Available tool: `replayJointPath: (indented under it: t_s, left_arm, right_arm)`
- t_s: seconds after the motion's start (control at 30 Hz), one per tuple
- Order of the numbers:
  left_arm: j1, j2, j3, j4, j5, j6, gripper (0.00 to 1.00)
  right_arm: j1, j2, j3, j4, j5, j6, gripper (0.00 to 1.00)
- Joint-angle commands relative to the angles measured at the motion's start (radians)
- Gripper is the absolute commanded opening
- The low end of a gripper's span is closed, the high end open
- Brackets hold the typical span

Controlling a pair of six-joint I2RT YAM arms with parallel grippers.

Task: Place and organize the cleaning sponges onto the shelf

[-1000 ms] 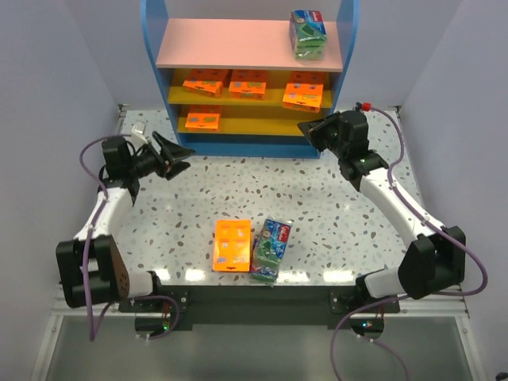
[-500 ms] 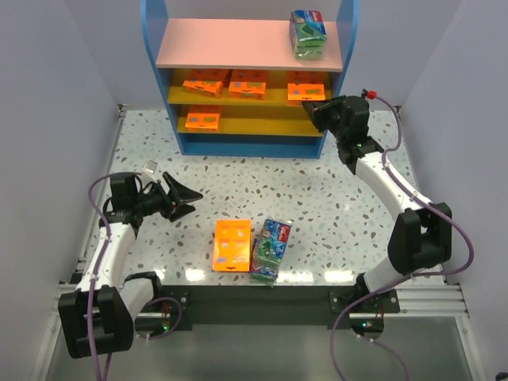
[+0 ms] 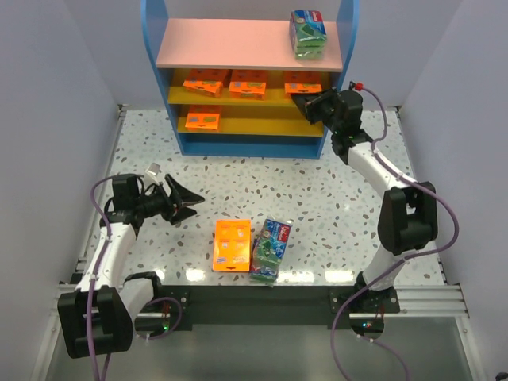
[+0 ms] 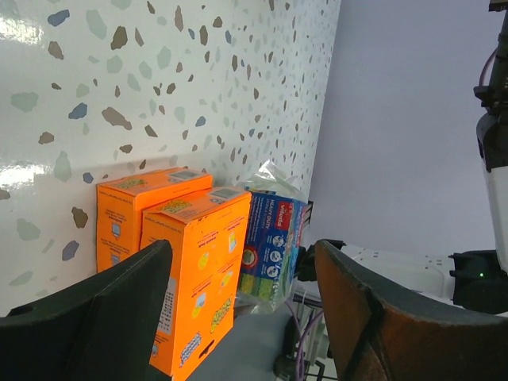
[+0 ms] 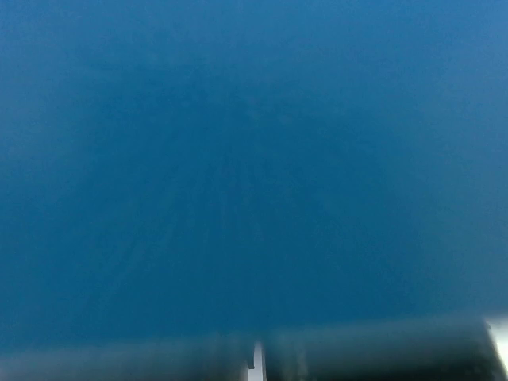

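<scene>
The shelf point(image 3: 156, 55) stands at the back. One green-and-blue pack point(image 3: 308, 33) lies on its pink top board. Three orange packs point(image 3: 248, 82) lie on the upper yellow board and one point(image 3: 202, 121) on the lower. On the table near the front lie two stacked orange packs point(image 3: 232, 244) and a green-and-blue pack point(image 3: 271, 248), side by side. My left gripper point(image 3: 186, 206) is open and empty, left of them. The left wrist view shows orange packs point(image 4: 194, 270) and the green-and-blue pack point(image 4: 274, 238) ahead of the gripper point(image 4: 242, 250). My right gripper point(image 3: 305, 103) is at the shelf's right end by the upper yellow board; its jaws are unclear.
The right wrist view is filled by a blurred blue surface point(image 5: 254, 159), very close. The speckled table point(image 3: 262, 182) runs between the shelf and the packs. Grey walls stand left and right. The right arm point(image 3: 373, 167) stretches along the right side.
My left arm swung from beside the shelf back toward the near side, its open gripper now pointing at the packs. My right gripper moved up and in to the shelf's right end.
</scene>
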Motion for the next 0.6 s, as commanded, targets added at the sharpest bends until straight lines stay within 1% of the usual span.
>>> replayJointPath:
  t_s: [0.0, 0.03, 0.1, 0.13, 0.17, 0.2, 0.23, 0.27, 0.3, 0.33, 0.37, 0.4, 0.43, 0.47, 0.5, 0.57]
  left_arm:
    - [-0.009, -0.004, 0.001, 0.011, 0.038, 0.015, 0.78]
    - [-0.008, -0.004, -0.004, 0.011, 0.04, 0.014, 0.78]
    - [-0.009, -0.004, -0.005, 0.008, 0.038, 0.017, 0.78]
    - [-0.009, -0.005, -0.008, 0.008, 0.036, 0.018, 0.78]
    - [-0.009, -0.008, -0.01, 0.008, 0.035, 0.019, 0.78]
    - [-0.008, -0.01, -0.014, 0.01, 0.033, 0.017, 0.78]
    - [-0.009, -0.011, -0.024, 0.016, 0.032, 0.017, 0.78]
    - [-0.009, -0.013, -0.028, 0.021, 0.033, 0.011, 0.78]
    - [-0.011, -0.013, -0.033, 0.027, 0.033, 0.008, 0.78]
    - [-0.011, -0.013, -0.042, 0.036, 0.033, 0.005, 0.78]
    - [-0.011, -0.008, -0.044, 0.038, 0.033, 0.005, 0.78]
    - [-0.011, -0.004, -0.045, 0.039, 0.033, 0.003, 0.78]
    - [-0.011, -0.004, -0.045, 0.038, 0.035, 0.005, 0.78]
    - [-0.011, -0.001, -0.044, 0.036, 0.035, 0.005, 0.78]
    - [-0.014, 0.004, -0.042, 0.036, 0.032, 0.006, 0.78]
    - [-0.017, 0.007, -0.04, 0.034, 0.029, 0.003, 0.78]
  right_arm:
    - [-0.007, 0.018, 0.053, 0.15, -0.175, 0.01, 0.0]
    - [-0.007, -0.002, 0.048, 0.15, -0.193, 0.003, 0.0]
    - [-0.007, -0.049, -0.013, 0.138, -0.217, -0.016, 0.01]
    - [-0.005, -0.086, -0.066, 0.115, -0.243, -0.048, 0.05]
    - [-0.002, -0.159, -0.096, 0.084, -0.256, -0.071, 0.09]
    - [0.004, -0.213, -0.126, -0.008, -0.266, -0.098, 0.18]
    - [0.009, -0.26, -0.178, -0.081, -0.272, -0.175, 0.26]
    - [0.015, -0.363, -0.199, -0.162, -0.267, -0.226, 0.36]
    - [0.028, -0.406, -0.214, -0.248, -0.264, -0.278, 0.51]
    - [0.035, -0.449, -0.243, -0.42, -0.254, -0.374, 0.56]
    - [0.039, -0.498, -0.263, -0.49, -0.247, -0.413, 0.6]
    - [0.048, -0.578, -0.285, -0.614, -0.244, -0.445, 0.66]
    - [0.047, -0.623, -0.321, -0.679, -0.241, -0.499, 0.68]
    - [0.05, -0.658, -0.34, -0.734, -0.238, -0.517, 0.69]
    - [0.053, -0.731, -0.36, -0.826, -0.241, -0.531, 0.7]
    - [0.07, -0.796, -0.418, -0.905, -0.244, -0.553, 0.72]
